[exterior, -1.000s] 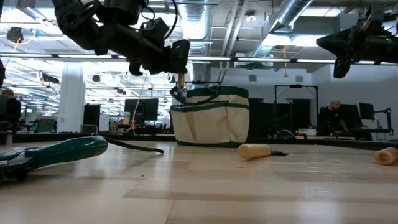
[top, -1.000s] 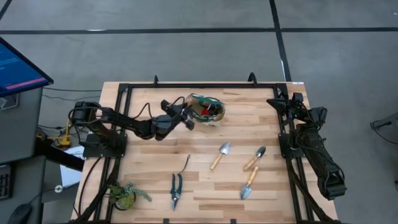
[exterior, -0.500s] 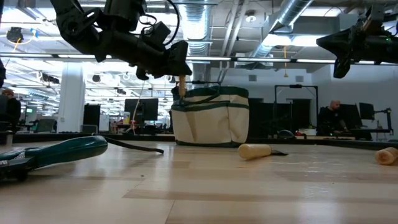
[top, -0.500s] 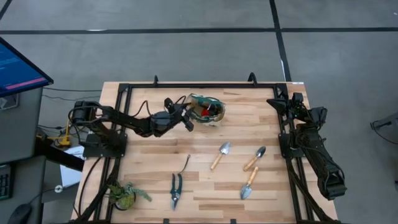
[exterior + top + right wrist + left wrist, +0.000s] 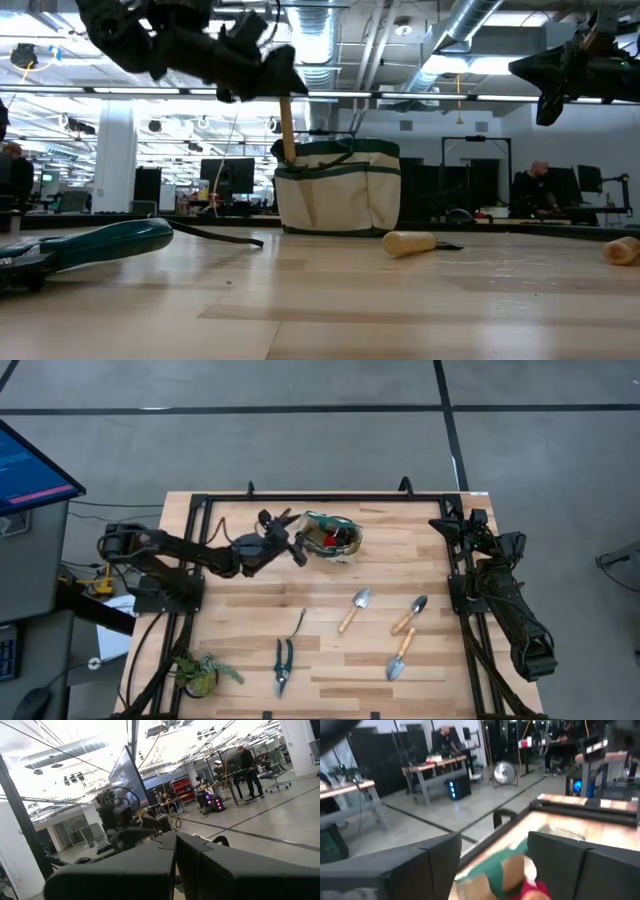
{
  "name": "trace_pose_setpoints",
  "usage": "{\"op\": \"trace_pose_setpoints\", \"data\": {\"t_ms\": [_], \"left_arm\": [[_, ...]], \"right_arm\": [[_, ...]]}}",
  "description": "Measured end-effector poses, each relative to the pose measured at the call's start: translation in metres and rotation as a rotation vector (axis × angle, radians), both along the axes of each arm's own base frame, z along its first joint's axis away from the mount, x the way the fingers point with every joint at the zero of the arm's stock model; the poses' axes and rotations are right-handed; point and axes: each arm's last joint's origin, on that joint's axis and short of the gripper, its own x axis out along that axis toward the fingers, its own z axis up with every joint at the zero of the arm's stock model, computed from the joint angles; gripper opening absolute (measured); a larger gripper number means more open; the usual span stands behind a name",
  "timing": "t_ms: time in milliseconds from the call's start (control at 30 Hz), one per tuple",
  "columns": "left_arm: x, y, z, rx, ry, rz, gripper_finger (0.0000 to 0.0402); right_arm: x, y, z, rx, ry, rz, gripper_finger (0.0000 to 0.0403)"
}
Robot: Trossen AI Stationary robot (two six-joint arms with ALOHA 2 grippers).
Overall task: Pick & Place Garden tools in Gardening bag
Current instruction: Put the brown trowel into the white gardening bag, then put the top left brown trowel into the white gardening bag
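The cream gardening bag [image 5: 338, 538] with green trim stands upright at the table's far middle [image 5: 340, 190]. A trowel's wooden handle [image 5: 287, 125] sticks up out of its left side. My left gripper [image 5: 278, 80] hangs open just above that handle's top end. In the left wrist view its fingers [image 5: 492, 857] stand apart on either side of the handle tip [image 5: 512, 870]. A red piece [image 5: 536, 890] lies inside the bag. My right gripper [image 5: 175, 852] is shut, and its arm [image 5: 495, 590] is folded at the table's right edge.
Three wooden-handled trowels [image 5: 355, 608] [image 5: 408, 615] [image 5: 398, 655] lie on the near right of the table. Green-handled shears with a thin strap lie near the front middle. A leafy plant [image 5: 205, 672] sits at the near left corner.
My left gripper has opened and let go of the trowel's handle. It has then risen a little. The trowel stays standing in the bag, with more of its handle showing.
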Motion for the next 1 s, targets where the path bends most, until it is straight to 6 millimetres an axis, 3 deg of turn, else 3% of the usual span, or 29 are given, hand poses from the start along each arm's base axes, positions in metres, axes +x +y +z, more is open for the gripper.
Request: {"op": "trace_pose_setpoints", "data": {"t_ms": [267, 467, 633, 767, 1000], "left_arm": [[-0.029, -0.006, 0.049, 0.016, -0.16, -0.013, 0.0251], [-0.066, -0.028, 0.095, -0.023, -0.391, -0.108, 0.024], [-0.103, -0.044, 0.124, -0.079, -0.58, -0.28, 0.0219], [-0.13, -0.051, 0.141, -0.121, -0.702, -0.4, 0.017], [-0.159, -0.058, 0.144, -0.211, -0.696, -0.509, 0.0016]], "right_arm": [[0.0, 0.0, 0.0, 0.014, -0.004, 0.003, 0.0], [-0.002, -0.003, 0.002, 0.301, -0.172, -0.03, 0.0], [-0.003, -0.005, 0.004, 0.391, -0.271, -0.075, 0.0], [-0.004, -0.008, 0.001, 0.354, -0.272, -0.164, 0.0], [-0.005, -0.01, 0.001, 0.399, -0.327, -0.2, 0.0]]}}
